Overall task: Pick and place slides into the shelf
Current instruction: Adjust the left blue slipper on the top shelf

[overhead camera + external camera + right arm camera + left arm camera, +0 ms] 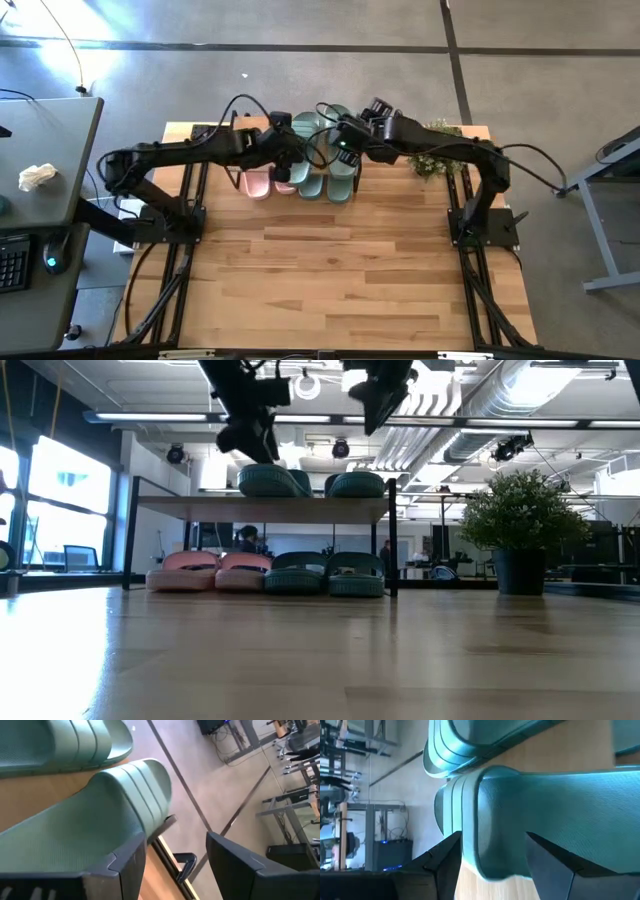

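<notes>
You have 6 slides in play: 2 pink and 4 green. In the low view, 4 sit in a row under the shelf (260,507) at centre frame, on the tabletop (320,660): the 2 pink slides (215,570) on the left, 2 green slides (325,572) on the right. The other 2 lie on the shelf's wooden top: the left top slide (268,481) and the right top slide (357,484), side by side.

Your left end effector (250,438) hangs at the upper left of centre in the low view, just above the left top slide. In the left wrist view its fingers (555,862) stand apart on either side of that slide's end (520,810), not closed on it.

Your right end effector (378,400) hangs higher, above the right top slide. In the right wrist view its fingers (240,870) are part open, one lying against that slide (90,825), gripping nothing.

1 potted plant (515,525) stands at the right.
</notes>
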### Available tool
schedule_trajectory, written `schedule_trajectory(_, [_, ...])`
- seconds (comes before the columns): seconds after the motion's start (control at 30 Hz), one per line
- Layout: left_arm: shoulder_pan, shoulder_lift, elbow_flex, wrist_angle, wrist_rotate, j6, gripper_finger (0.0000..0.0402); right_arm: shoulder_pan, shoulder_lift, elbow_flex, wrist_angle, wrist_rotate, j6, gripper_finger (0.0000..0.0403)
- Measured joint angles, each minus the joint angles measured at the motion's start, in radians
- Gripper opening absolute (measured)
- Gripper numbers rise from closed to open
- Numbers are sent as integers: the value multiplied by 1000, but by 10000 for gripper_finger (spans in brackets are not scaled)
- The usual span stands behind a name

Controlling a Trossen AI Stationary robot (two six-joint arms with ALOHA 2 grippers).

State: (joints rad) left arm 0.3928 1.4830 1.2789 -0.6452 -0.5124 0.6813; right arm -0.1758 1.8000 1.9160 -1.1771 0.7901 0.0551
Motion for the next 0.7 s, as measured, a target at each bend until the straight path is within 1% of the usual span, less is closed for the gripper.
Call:
schedule_trajectory(0.2, [29,52,0,68,-8,37,198,37,-95,0,-106,52,74,197])
schedule_trajectory(0.3, [35,74,0,89,-37,70,197,62,-143,0,-145,70,116,197])
schedule_trajectory(0.43, [41,99,0,122,-82,93,197,105,-215,0,-144,82,144,197])
schedule_trajectory(0.57, [48,117,0,134,-90,98,196,140,-276,0,-147,82,193,197])
schedule_trajectory(0.63, [47,120,0,134,-121,98,187,153,-295,0,-157,83,213,197])
schedule_trajectory(0.7, [45,120,0,143,-151,100,168,166,-307,0,-179,95,233,197])
